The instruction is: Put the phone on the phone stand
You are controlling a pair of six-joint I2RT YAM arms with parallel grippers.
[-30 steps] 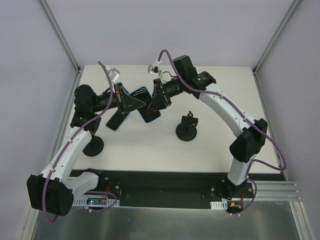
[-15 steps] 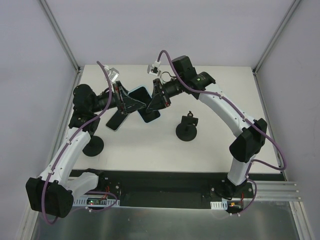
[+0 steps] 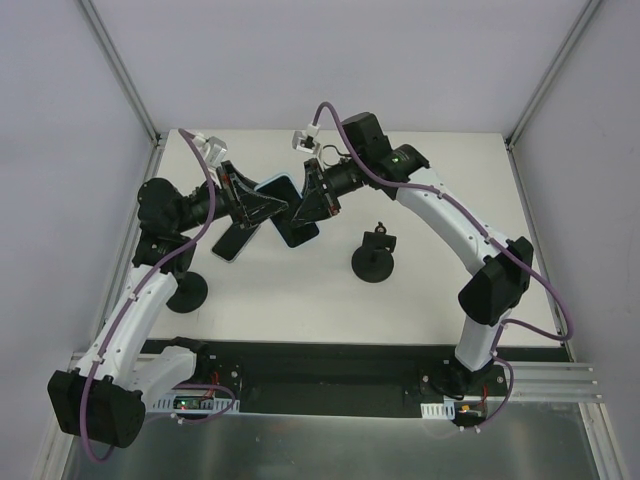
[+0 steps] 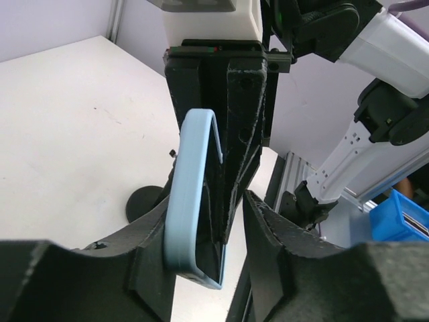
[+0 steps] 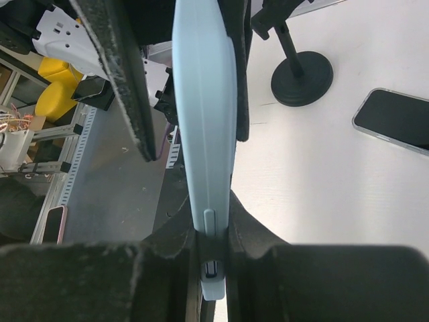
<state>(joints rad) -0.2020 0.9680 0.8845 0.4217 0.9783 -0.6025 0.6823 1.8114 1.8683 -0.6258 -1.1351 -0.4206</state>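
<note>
Passing a blue-cased phone (image 3: 298, 228) across, seemingly: right tool (image 5: 213, 218) clenches it, left tool (image 4: 206, 231) released. Next, this phone needs lifting onto the phone stand (image 3: 375, 252).

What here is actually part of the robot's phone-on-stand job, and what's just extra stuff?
For the job:
the light-blue-cased phone, clamped in the right claw
the phone stand

Extras:
other phone, lying flat
second black disc base
</note>
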